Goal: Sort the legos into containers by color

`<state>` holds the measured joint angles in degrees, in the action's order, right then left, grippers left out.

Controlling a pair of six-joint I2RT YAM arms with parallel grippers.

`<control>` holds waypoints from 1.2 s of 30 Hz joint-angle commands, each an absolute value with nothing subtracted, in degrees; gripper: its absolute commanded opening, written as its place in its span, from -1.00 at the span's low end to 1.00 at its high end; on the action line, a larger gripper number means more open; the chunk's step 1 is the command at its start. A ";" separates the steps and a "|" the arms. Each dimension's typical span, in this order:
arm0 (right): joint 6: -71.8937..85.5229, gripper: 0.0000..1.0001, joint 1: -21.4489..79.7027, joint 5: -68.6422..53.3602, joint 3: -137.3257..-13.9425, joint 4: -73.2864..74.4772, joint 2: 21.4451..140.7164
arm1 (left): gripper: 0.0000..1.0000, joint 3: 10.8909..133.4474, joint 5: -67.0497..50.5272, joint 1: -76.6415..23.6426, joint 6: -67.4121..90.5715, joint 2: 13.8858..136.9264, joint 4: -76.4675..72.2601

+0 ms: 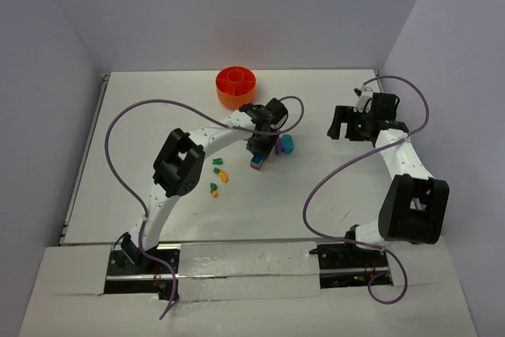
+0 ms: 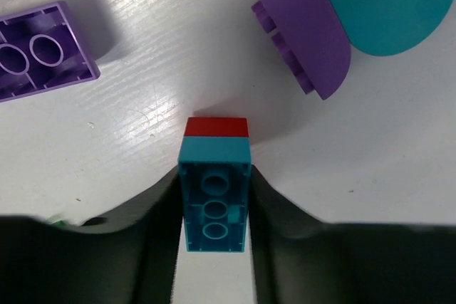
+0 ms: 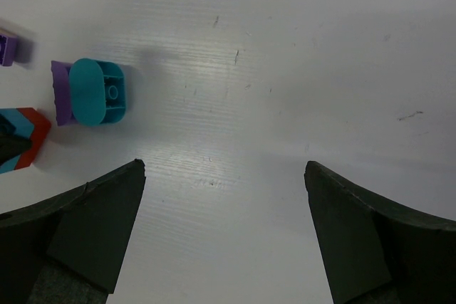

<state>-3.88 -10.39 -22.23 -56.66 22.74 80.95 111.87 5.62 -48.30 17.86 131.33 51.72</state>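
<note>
My left gripper [image 2: 214,179] is shut on a teal-blue lego [image 2: 214,201] with a red lego [image 2: 216,127] stuck on its far end, low over the table; the top view shows the gripper [image 1: 258,155] too. A purple lego [image 2: 43,51] lies to the left. A purple rounded piece [image 2: 292,26] joined to a teal rounded piece [image 2: 388,1] lies to the right, also in the top view [image 1: 283,144]. Green [image 1: 216,165] and orange-yellow [image 1: 223,176] legos lie further left. The orange tub [image 1: 235,85] stands behind. My right gripper [image 1: 344,123] is open and empty.
The right wrist view shows bare table between its open fingers [image 3: 100,226], with the teal and purple rounded pieces [image 3: 98,92] at its left. Purple cables [image 1: 126,116] loop over the table. Walls close in the back and both sides.
</note>
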 commanded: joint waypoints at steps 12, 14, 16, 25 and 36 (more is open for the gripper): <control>-5.61 1.00 -4.77 -46.51 -63.18 24.32 77.51 | -1.00 89.25 -29.15 -35.96 15.12 100.35 23.76; -3.97 1.00 -3.28 -51.85 -63.54 22.93 76.45 | -1.00 82.73 -35.10 -34.58 15.59 95.51 16.45; -2.73 1.00 -1.78 -53.89 -63.83 21.53 75.03 | -1.00 78.65 -38.09 -34.01 15.41 91.28 9.70; 8.51 0.91 11.07 -60.11 -68.20 13.28 75.93 | -1.00 73.92 -51.85 -32.96 19.24 88.86 0.62; 16.92 0.64 13.26 -67.99 -66.52 4.89 80.02 | -1.00 69.89 -57.51 -32.96 23.21 87.45 -6.88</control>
